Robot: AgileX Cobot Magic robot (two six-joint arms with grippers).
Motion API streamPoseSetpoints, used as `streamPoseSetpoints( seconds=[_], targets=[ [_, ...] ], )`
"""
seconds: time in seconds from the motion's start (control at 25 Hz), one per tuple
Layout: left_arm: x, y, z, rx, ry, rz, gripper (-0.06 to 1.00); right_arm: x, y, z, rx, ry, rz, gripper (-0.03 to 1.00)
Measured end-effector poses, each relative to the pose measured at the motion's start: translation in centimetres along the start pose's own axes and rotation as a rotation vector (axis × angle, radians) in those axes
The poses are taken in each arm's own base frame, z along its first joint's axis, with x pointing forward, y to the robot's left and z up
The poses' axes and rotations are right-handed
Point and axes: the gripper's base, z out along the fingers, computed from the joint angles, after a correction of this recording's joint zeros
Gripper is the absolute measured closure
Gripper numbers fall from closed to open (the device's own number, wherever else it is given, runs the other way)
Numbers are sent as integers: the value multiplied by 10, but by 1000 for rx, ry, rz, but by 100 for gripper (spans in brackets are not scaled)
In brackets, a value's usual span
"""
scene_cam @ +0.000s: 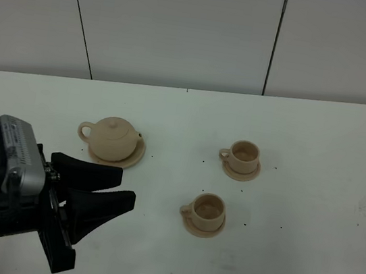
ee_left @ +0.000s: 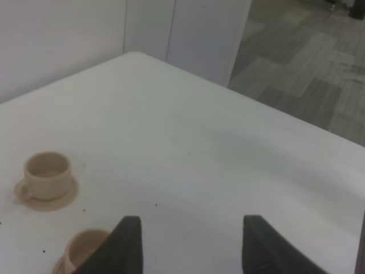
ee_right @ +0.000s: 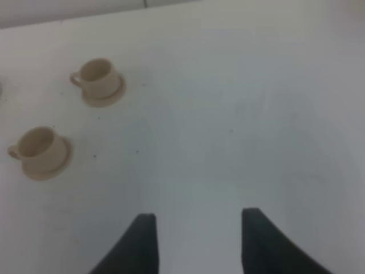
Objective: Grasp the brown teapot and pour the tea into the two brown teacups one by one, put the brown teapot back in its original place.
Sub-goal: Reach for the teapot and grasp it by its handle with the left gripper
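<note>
Left gripper (scene_cam: 127, 188): jaws spread wide with nothing between them. It hovers over the table (scene_cam: 318, 142) on the camera side of the brown teapot (scene_cam: 115, 138), clear of it.
Right gripper (ee_right: 198, 216): jaws apart and empty. It shows only in its own wrist view, so its place relative to the teapot cannot be told.
Brown teapot: upright with its lid on, handle to the left and spout to the right in the high view.
Large saucer (scene_cam: 135, 158): directly under the teapot, its rim showing around the base.
Far teacup (scene_cam: 244, 156): well to the right of the teapot, on its own small saucer.
Near teacup (scene_cam: 208, 209): right of the teapot and nearer the camera, on its own saucer.
</note>
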Motion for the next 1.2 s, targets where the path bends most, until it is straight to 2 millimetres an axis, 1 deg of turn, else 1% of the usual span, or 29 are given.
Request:
streamPoseSetpoints(
  seconds=[0.16, 0.36, 0.44, 0.6, 0.92, 1.2],
  targets=[
    [-1, 2, -2, -42, 1, -15, 48, 10, 3, -14, 16, -34, -21, 64],
    [0, 6, -3, -91, 14, -25, 48, 24, 6, -24, 16, -10, -35, 64],
    [0, 7, -3, -102, 17, -26, 48, 30, 7, -25, 19, -17, -25, 64],
    [0, 7, -3, -105, 18, -26, 48, 51, 4, -14, 16, 7, -6, 64],
    [-1, 8, -3, -119, 4, -48, 48, 53, 1, -12, 43, 2, -18, 64],
    [1, 18, -5, -226, 22, -67, 48, 53, 0, -12, 54, 2, -25, 64]
  ],
)
